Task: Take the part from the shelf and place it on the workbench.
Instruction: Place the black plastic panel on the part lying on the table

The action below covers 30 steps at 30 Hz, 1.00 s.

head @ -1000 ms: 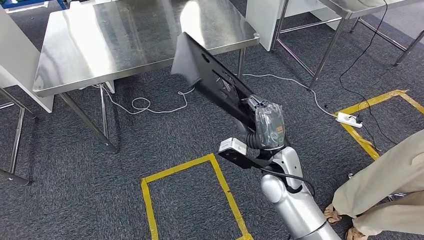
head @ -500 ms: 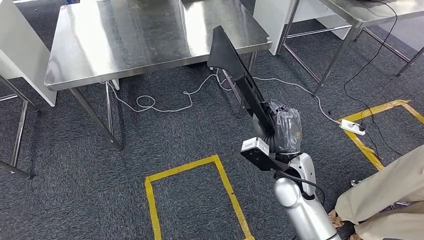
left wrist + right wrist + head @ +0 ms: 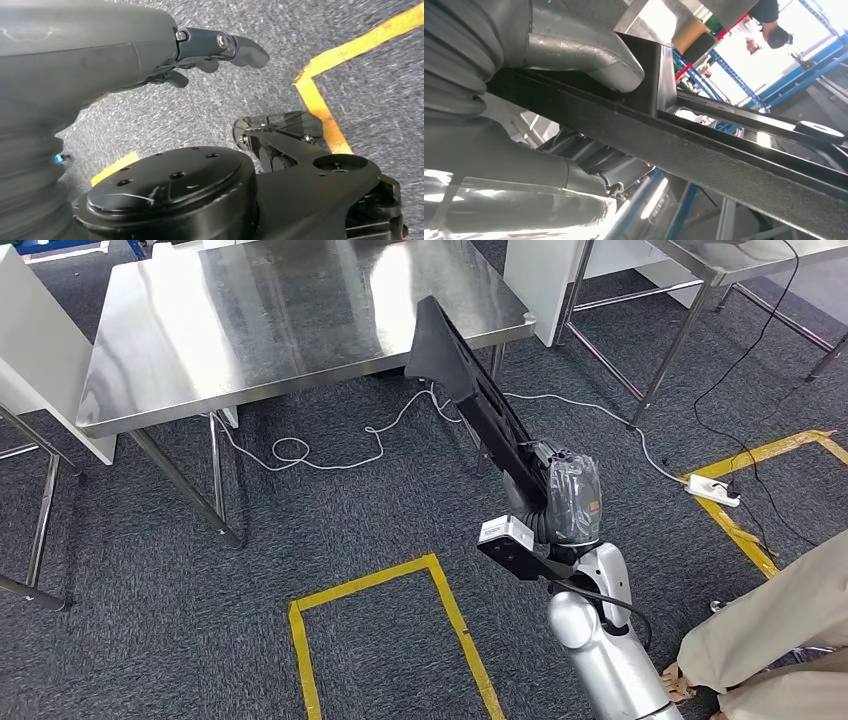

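The long black part (image 3: 472,400) is up in the air, gripped at its lower end by the right hand (image 3: 570,495), and it slants up and away from the robot so that its broad far end overlaps the near right corner of the steel workbench (image 3: 250,330); whether that end touches the bench top cannot be told. In the right wrist view the thumb (image 3: 589,52) lies along one face of the part (image 3: 704,150) and the other fingers (image 3: 539,172) curl round the opposite face, clamping it between them. The left hand (image 3: 125,55) hangs low over the grey carpet (image 3: 210,115), holding nothing, its dark fingers (image 3: 225,45) stretched out and a little curled. On the carpet (image 3: 150,640) lie a yellow tape outline (image 3: 390,630) near the robot and a second tape outline (image 3: 760,480) off to the right, with a white power strip (image 3: 720,492) on it. A white cable (image 3: 330,450) loops under the workbench. A person's leg in beige trousers (image 3: 770,630) stands at the lower right.
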Each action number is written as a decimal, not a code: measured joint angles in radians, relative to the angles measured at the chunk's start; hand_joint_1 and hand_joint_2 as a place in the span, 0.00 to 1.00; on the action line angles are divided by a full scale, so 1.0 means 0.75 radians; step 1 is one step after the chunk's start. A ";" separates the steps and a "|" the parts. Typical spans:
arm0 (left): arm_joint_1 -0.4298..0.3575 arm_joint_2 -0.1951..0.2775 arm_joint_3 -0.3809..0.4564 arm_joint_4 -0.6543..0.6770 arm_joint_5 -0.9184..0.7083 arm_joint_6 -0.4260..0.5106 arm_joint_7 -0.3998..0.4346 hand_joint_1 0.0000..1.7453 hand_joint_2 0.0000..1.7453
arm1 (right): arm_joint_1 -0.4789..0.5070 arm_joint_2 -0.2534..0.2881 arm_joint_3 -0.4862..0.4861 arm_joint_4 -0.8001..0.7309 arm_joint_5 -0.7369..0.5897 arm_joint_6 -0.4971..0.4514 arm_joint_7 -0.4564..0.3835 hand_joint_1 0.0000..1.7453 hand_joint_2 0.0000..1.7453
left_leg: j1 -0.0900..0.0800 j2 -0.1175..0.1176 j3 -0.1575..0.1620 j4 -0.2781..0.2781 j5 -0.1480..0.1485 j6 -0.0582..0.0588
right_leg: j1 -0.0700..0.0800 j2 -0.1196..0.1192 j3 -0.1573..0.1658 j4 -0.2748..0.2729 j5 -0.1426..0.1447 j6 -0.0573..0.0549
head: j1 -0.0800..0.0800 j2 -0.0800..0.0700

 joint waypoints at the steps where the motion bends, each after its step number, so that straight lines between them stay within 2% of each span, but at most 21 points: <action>1: 0.001 0.000 0.001 0.000 -0.002 0.000 0.004 0.00 1.00 | -0.002 0.001 -0.001 0.001 0.008 0.000 0.003 1.00 1.00 | 0.000 0.001 0.033 -0.082 0.062 0.005 | 0.000 0.001 0.010 0.000 -0.006 0.002 | 0.000 0.000; 2: 0.003 0.000 0.001 0.000 -0.004 0.001 0.007 0.00 1.00 | -0.005 0.002 -0.003 0.002 0.016 0.001 0.006 1.00 1.00 | 0.000 0.003 0.073 -0.178 0.118 0.013 | 0.000 0.003 0.016 -0.002 -0.010 0.004 | 0.001 0.000; 3: 0.006 0.000 0.002 0.000 -0.006 0.001 0.010 0.00 1.00 | -0.010 0.003 -0.004 0.002 0.025 0.001 0.010 1.00 1.00 | -0.004 0.004 0.106 -0.258 0.154 0.021 | 0.003 0.004 0.021 -0.003 -0.013 0.008 | 0.001 0.000; 4: 0.009 0.000 0.003 0.000 -0.008 0.001 0.011 0.00 1.00 | -0.016 0.004 -0.006 0.003 0.038 0.001 0.017 1.00 1.00 | -0.008 0.005 0.126 -0.311 0.168 0.030 | 0.005 0.005 0.020 -0.004 -0.016 0.013 | 0.001 0.000; 6: 0.012 0.000 0.005 0.000 -0.008 -0.001 0.011 0.00 1.00 | -0.031 0.003 -0.008 0.004 0.094 0.011 0.048 1.00 1.00 | -0.016 0.006 0.131 -0.341 0.158 0.046 | 0.010 0.004 0.018 -0.009 -0.017 0.026 | 0.001 0.000; 8: 0.014 -0.002 0.005 0.000 -0.008 -0.001 0.008 0.00 1.00 | -0.061 -0.002 -0.010 0.005 0.201 0.049 0.113 1.00 1.00 | -0.011 0.004 0.145 -0.363 0.162 0.062 | 0.012 0.001 0.011 -0.003 -0.022 0.038 | 0.002 0.000; 9: 0.015 -0.005 0.005 0.000 -0.009 -0.001 0.006 0.00 1.00 | -0.088 -0.009 -0.009 0.007 0.275 0.086 0.158 1.00 1.00 | -0.008 0.004 0.155 -0.374 0.165 0.070 | 0.014 0.001 -0.004 0.027 -0.035 0.039 | 0.004 0.000; 10: 0.015 -0.007 0.006 0.001 -0.009 -0.001 0.006 0.00 1.00 | -0.119 -0.019 -0.008 0.010 0.350 0.130 0.204 1.00 1.00 | -0.005 0.005 0.165 -0.382 0.167 0.077 | 0.015 0.001 -0.035 0.086 -0.057 0.036 | 0.007 0.000; 12: 0.016 -0.011 0.007 0.001 -0.010 -0.001 0.004 0.00 1.00 | -0.185 -0.045 -0.001 0.028 0.488 0.220 0.288 1.00 1.00 | -0.008 0.005 0.174 -0.383 0.160 0.087 | 0.014 0.002 -0.141 0.276 -0.119 0.030 | 0.011 0.000; 13: 0.016 -0.012 0.008 0.001 -0.010 -0.001 0.003 0.00 1.00 | -0.216 -0.058 0.002 0.043 0.532 0.251 0.316 1.00 1.00 | -0.009 0.002 0.178 -0.382 0.155 0.088 | 0.013 0.002 -0.193 0.357 -0.136 0.033 | 0.013 0.000; 14: 0.017 -0.012 0.011 0.001 -0.010 -0.001 0.003 0.00 1.00 | -0.247 -0.070 0.006 0.060 0.564 0.273 0.338 1.00 1.00 | -0.010 -0.002 0.184 -0.382 0.150 0.089 | 0.013 0.002 -0.226 0.398 -0.133 0.041 | 0.014 0.000; 15: 0.018 -0.013 0.014 0.001 -0.010 -0.002 0.002 0.00 1.00 | -0.280 -0.078 0.010 0.078 0.584 0.283 0.354 1.00 1.00 | -0.011 -0.005 0.193 -0.381 0.143 0.087 | 0.013 0.002 -0.230 0.379 -0.106 0.052 | 0.016 0.000; 17: 0.020 -0.014 0.019 0.001 -0.010 -0.003 0.002 0.00 1.00 | -0.353 -0.091 0.019 0.114 0.604 0.294 0.375 1.00 1.00 | -0.012 -0.009 0.216 -0.378 0.122 0.078 | 0.007 0.001 -0.165 0.195 -0.001 0.075 | 0.017 0.000; 18: 0.021 -0.013 0.022 0.001 -0.010 -0.004 0.002 0.00 1.00 | -0.392 -0.095 0.024 0.135 0.607 0.301 0.381 1.00 1.00 | -0.015 -0.009 0.221 -0.374 0.109 0.071 | 0.006 0.000 -0.123 0.102 0.041 0.079 | 0.017 0.000; 19: 0.022 -0.013 0.024 0.001 -0.010 -0.004 0.002 0.00 1.00 | -0.428 -0.099 0.029 0.155 0.608 0.310 0.386 1.00 1.00 | -0.019 -0.009 0.224 -0.371 0.097 0.064 | 0.005 0.001 -0.094 0.036 0.067 0.075 | 0.017 0.000; 20: 0.023 -0.012 0.026 0.001 -0.010 -0.004 0.002 0.00 1.00 | -0.458 -0.103 0.034 0.175 0.608 0.319 0.389 1.00 1.00 | -0.022 -0.008 0.224 -0.368 0.088 0.058 | 0.006 0.001 -0.078 0.006 0.074 0.066 | 0.015 0.000; 24: 0.023 -0.010 0.029 0.000 -0.010 -0.004 0.003 0.00 1.00 | -0.528 -0.117 0.044 0.224 0.607 0.338 0.397 1.00 1.00 | -0.016 -0.005 0.213 -0.334 0.050 0.035 | 0.000 0.007 -0.065 0.006 0.051 0.028 | 0.008 0.000; 26: 0.022 -0.007 0.029 -0.001 -0.009 -0.005 0.000 0.00 1.00 | -0.565 -0.120 0.052 0.252 0.602 0.365 0.408 1.00 1.00 | -0.009 -0.004 0.142 -0.200 -0.007 0.015 | -0.004 0.008 -0.053 0.005 0.040 0.012 | 0.004 0.000; 28: 0.015 -0.005 0.032 -0.001 -0.009 -0.010 -0.007 0.00 1.00 | -0.601 -0.122 0.059 0.299 0.593 0.401 0.420 1.00 1.00 | -0.003 -0.003 0.032 -0.023 -0.060 0.002 | -0.004 0.008 -0.040 0.005 0.026 0.004 | 0.003 0.000; 29: 0.010 -0.003 0.034 -0.001 -0.009 -0.012 -0.010 0.00 1.00 | -0.615 -0.124 0.060 0.327 0.587 0.417 0.425 1.00 1.00 | -0.002 -0.003 -0.004 0.024 -0.055 0.000 | -0.004 0.008 -0.030 0.005 0.018 0.004 | 0.003 0.000; 30: 0.006 -0.003 0.035 -0.001 -0.011 -0.014 -0.011 0.00 1.00 | -0.628 -0.127 0.060 0.354 0.581 0.430 0.428 1.00 1.00 | -0.002 -0.002 -0.016 0.023 -0.023 0.001 | -0.004 0.008 -0.017 0.005 0.008 0.006 | 0.003 0.000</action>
